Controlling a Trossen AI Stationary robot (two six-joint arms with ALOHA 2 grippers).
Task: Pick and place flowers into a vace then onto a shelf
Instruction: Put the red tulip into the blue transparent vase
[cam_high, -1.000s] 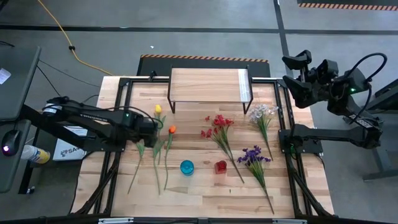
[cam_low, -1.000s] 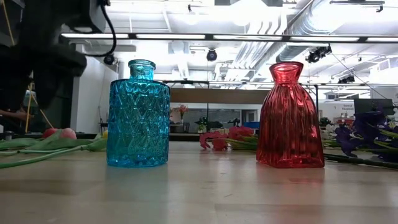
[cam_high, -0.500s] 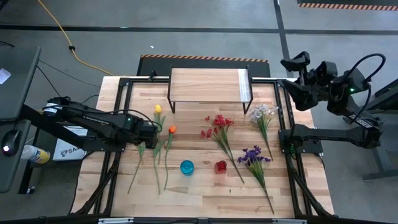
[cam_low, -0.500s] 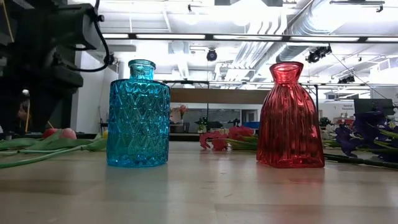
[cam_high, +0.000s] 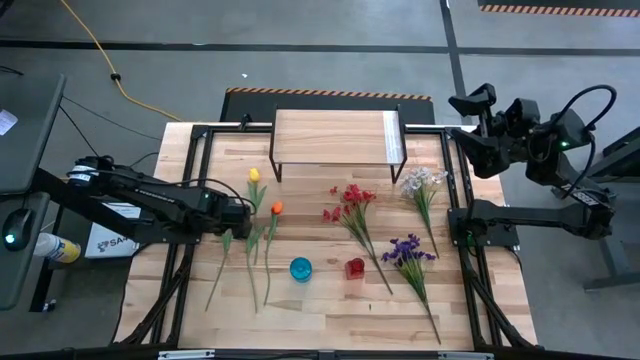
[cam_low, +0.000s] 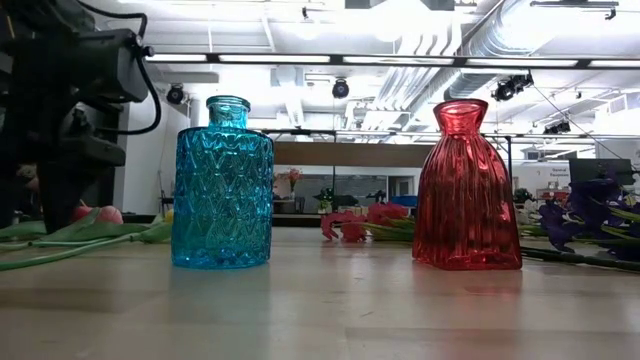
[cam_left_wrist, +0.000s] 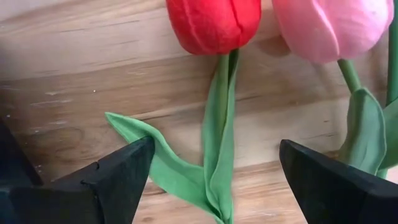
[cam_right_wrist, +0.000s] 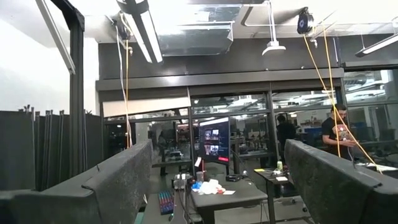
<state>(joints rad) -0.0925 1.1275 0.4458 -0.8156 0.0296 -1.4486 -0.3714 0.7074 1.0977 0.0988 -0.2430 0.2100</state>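
On the wooden surface (cam_high: 320, 300), the left fingers (cam_left_wrist: 118, 180) stand spread wide apart, grasping nothing; a red tulip (cam_left_wrist: 213, 23) lies between them, a pink tulip (cam_left_wrist: 329, 26) beside it. The right fingers (cam_right_wrist: 118, 180), spread too, hang raised off the surface. The letters SAMS read clearly on a white box at the left.

Glossy ribbed glass vases (cam_low: 222, 185) stand on matt grained wooden tabletop (cam_low: 320, 310).
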